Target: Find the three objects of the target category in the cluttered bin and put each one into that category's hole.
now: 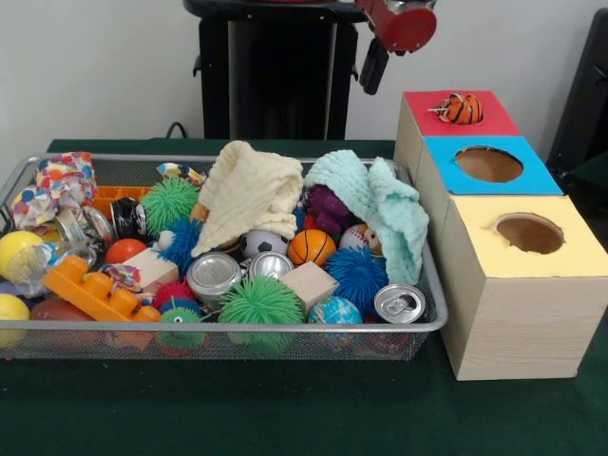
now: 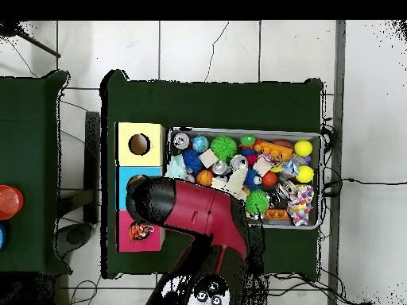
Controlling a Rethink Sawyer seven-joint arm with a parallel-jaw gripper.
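Observation:
The wire mesh bin (image 1: pixel 237 327) fills the left of the table, packed with toys; it also shows in the overhead view (image 2: pixel 320 184). An orange plush with black tiger stripes (image 1: pixel 461 109) sits on the red-surround hole (image 1: pixel 498 122) at the far end of the wooden box, covering the opening; the overhead view shows the plush too (image 2: pixel 141 232). My gripper (image 1: pixel 372 66) hangs above and to the left of the red hole, apart from the plush. The arm (image 2: pixel 199 210) hides part of the box from overhead. No tan bear-like plush shows.
The blue-surround hole (image 1: pixel 488 163) and yellow-surround hole (image 1: pixel 529 233) lie nearer the camera. In the bin are a cream cloth (image 1: pixel 249 190), a mint cloth (image 1: pixel 380 195) over a purple thing (image 1: pixel 328 209), spiky balls, cans, small sports balls, an orange brick (image 1: pixel 90 290).

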